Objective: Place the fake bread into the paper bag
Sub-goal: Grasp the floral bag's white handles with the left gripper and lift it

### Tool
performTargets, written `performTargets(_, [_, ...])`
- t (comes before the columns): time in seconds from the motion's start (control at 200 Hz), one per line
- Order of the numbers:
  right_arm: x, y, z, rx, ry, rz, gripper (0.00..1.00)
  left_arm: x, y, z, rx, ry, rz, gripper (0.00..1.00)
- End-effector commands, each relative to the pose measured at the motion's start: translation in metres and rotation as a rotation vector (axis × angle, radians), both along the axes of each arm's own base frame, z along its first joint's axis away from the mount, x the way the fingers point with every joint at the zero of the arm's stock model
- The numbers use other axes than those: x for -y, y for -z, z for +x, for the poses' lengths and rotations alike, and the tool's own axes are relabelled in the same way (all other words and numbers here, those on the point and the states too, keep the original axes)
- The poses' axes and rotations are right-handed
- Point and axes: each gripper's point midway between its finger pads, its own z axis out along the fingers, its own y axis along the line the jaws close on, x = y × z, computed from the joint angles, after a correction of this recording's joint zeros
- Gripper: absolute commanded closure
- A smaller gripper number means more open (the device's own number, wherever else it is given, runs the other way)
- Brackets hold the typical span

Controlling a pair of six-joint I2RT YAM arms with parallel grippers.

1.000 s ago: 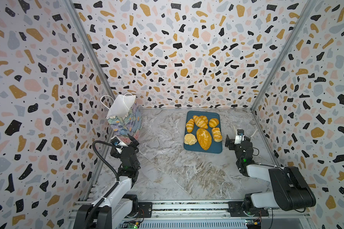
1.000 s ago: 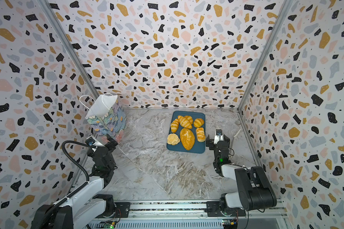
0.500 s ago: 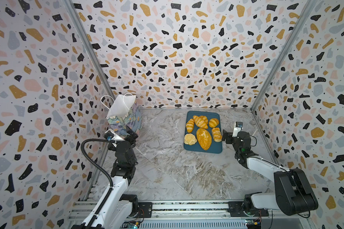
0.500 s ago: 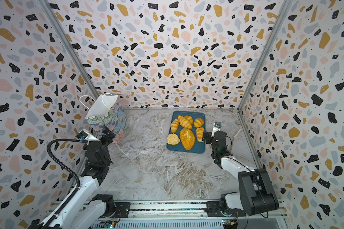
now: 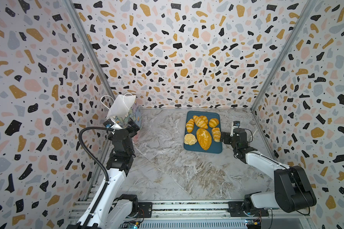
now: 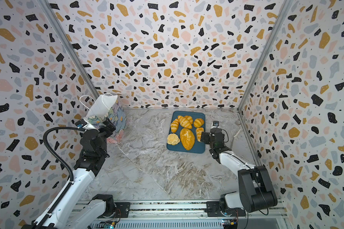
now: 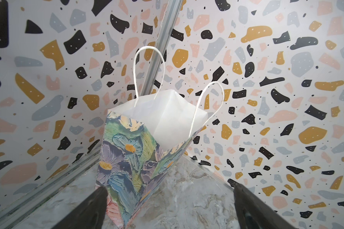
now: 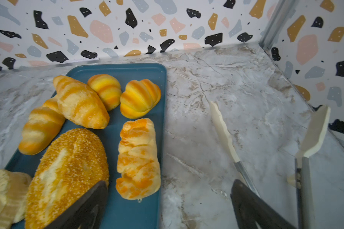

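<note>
Marble tabletop (image 5: 167, 174), terrazzo walls all round. All 7 pieces of fake bread (image 5: 204, 137) sit on the blue tray (image 5: 214, 151), right of centre in both top views. The paper bag (image 5: 121, 106) stands at the left by the back corner, mouth open. Over the last second both arms pushed forward: the right gripper (image 8: 169, 204) is now at the tray's right edge and the left gripper (image 7: 168, 208) is just beside the bag. Looks like pick 1 is lining up. Both jaws are wide, holding nothing.
</note>
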Motion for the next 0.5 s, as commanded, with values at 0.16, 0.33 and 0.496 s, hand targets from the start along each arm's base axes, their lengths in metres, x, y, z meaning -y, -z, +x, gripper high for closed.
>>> performTargets(0.16, [-0.006,-0.048,-0.004,0.073,-0.002,0.008,0.01,0.002,-0.030,0.007,-0.036,0.023,0.037,0.01])
performTargets(0.33, [-0.011,-0.051,-0.002,0.033,-0.048,0.069,0.01,0.005,-0.049,0.013,-0.044,0.048,0.031,0.00])
performTargets(0.496, [-0.015,-0.061,-0.003,0.025,-0.083,0.104,0.01,0.014,-0.076,0.025,-0.057,0.125,0.021,0.01])
